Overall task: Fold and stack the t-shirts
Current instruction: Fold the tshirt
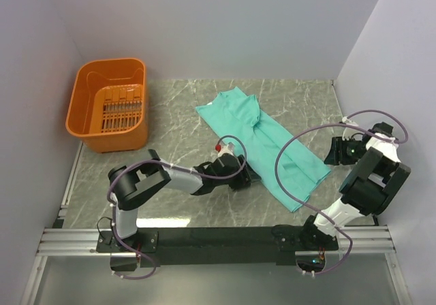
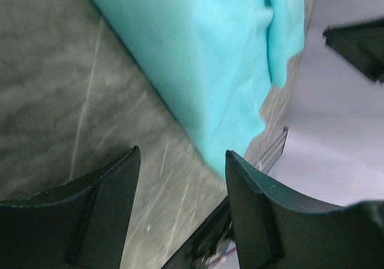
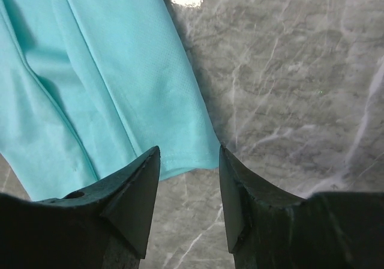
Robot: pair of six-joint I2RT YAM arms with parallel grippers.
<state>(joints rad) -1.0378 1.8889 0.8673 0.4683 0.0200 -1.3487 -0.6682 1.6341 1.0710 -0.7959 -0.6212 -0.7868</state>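
One grey marble table (image 1: 177,107) carries it all: the teal t-shirt (image 1: 267,140) lies folded lengthwise, diagonal at its middle, with the orange basket (image 1: 112,136) well apart, far left. I see my left gripper (image 2: 183,161) open and empty beside the shirt's edge. The right wrist view shows my right gripper (image 3: 189,158) open, a hem corner between its tips.

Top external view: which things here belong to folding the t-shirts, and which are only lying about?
For the job: teal t-shirt; left gripper and right gripper, both open at its edges.
Only lying about: orange basket, apart from the shirt, at the far left of the table.
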